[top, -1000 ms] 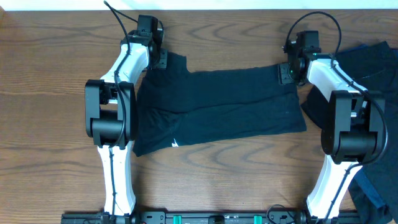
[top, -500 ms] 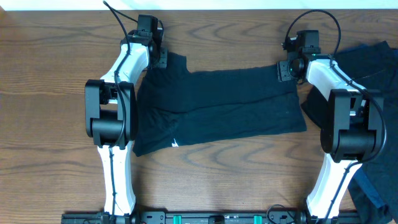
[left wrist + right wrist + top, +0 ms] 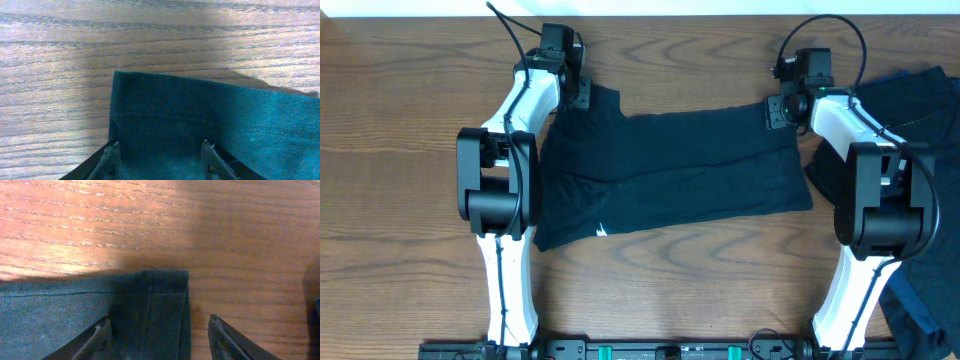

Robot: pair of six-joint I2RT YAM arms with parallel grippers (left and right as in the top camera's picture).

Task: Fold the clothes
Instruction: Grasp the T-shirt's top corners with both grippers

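Overhead, the T-shirt lies flat across the middle of the table. The left gripper and right gripper straddle its far corners, jaws parted, seemingly gripping nothing. Each should close squarely over the hem before both lift together.

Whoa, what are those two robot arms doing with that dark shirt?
They are folding clothes. A dark T-shirt lies spread flat on the wooden table. The left gripper and the right gripper each sit at one far corner of it, fingers open over the cloth, not pinching it. More dark clothes wait in a pile at the right edge.
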